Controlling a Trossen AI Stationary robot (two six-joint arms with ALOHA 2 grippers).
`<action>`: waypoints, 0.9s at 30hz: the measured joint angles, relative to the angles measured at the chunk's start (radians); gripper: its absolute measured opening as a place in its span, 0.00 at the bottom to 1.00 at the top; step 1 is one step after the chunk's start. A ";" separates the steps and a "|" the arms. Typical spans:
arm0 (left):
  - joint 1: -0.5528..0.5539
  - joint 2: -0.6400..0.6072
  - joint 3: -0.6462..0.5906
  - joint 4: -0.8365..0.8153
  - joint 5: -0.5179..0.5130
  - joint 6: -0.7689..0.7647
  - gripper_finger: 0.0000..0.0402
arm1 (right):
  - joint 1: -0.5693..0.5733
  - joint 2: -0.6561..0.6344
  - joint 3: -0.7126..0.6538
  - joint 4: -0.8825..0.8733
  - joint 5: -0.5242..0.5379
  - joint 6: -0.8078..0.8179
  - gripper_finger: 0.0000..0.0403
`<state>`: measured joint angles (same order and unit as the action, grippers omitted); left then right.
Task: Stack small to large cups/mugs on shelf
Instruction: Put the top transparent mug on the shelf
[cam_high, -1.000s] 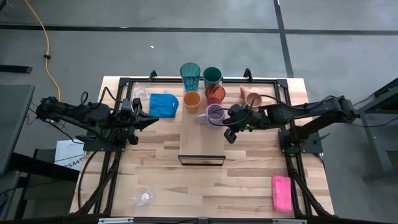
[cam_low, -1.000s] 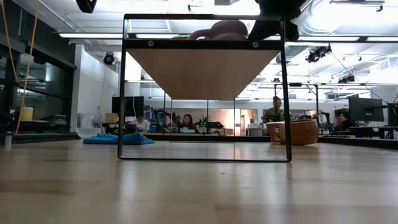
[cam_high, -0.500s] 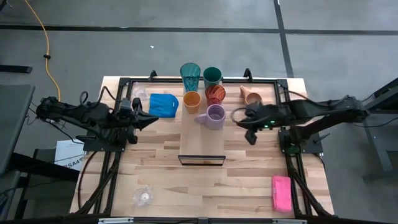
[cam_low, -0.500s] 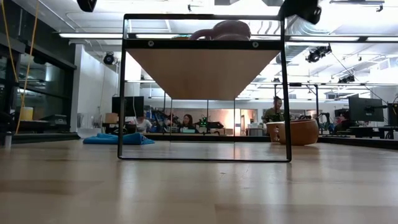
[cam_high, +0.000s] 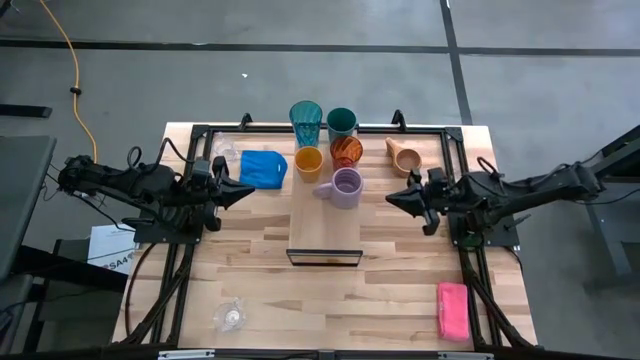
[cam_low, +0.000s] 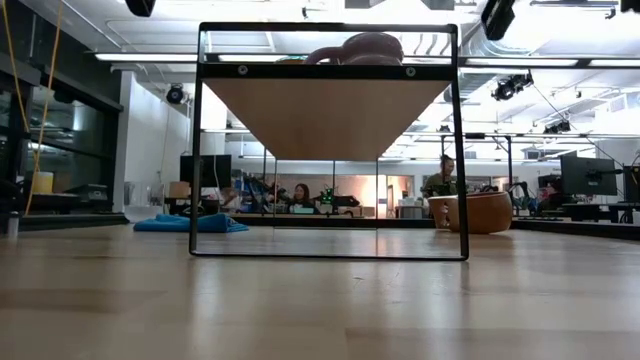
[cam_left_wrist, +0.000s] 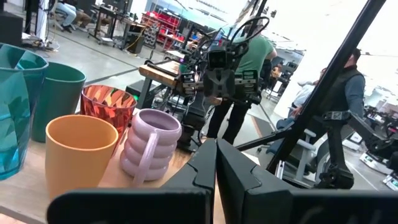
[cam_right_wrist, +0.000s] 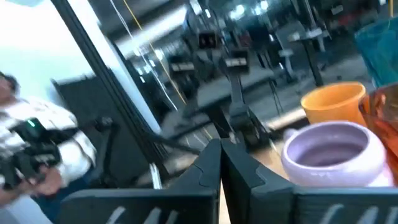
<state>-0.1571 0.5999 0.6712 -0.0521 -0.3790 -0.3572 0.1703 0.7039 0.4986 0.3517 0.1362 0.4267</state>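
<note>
Lavender mug (cam_high: 346, 187) on shelf (cam_high: 324, 222); tan mug (cam_high: 403, 156) upright; blue cloth (cam_high: 262, 167) left.

Overhead cam looks straight down on the whole desk (cam_high: 400, 265). Low cam sits at desk height, facing level through the shelf (cam_low: 328, 105) into the room. Wrist cams face each other; both catch the lavender mug (cam_left_wrist: 148, 144).

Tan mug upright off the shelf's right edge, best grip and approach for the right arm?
Judged from the high view: the tan mug stands upright. Grip the wall at its rim, dropping from above with the right gripper, which is nearest.
</note>
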 joint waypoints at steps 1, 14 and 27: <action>0.000 0.000 0.000 0.000 0.000 0.011 0.00 | 0.000 -0.003 -0.017 0.024 0.000 0.000 0.00; 0.000 0.000 0.000 0.000 0.000 0.090 0.00 | 0.000 0.003 -0.022 0.017 0.010 -0.121 0.00; 0.000 0.011 0.011 -0.038 -0.179 0.079 0.05 | 0.000 0.003 -0.022 -0.019 0.011 -0.114 0.00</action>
<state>-0.1570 0.6111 0.6823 -0.0899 -0.5581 -0.2782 0.1703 0.7071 0.4767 0.3324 0.1471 0.3126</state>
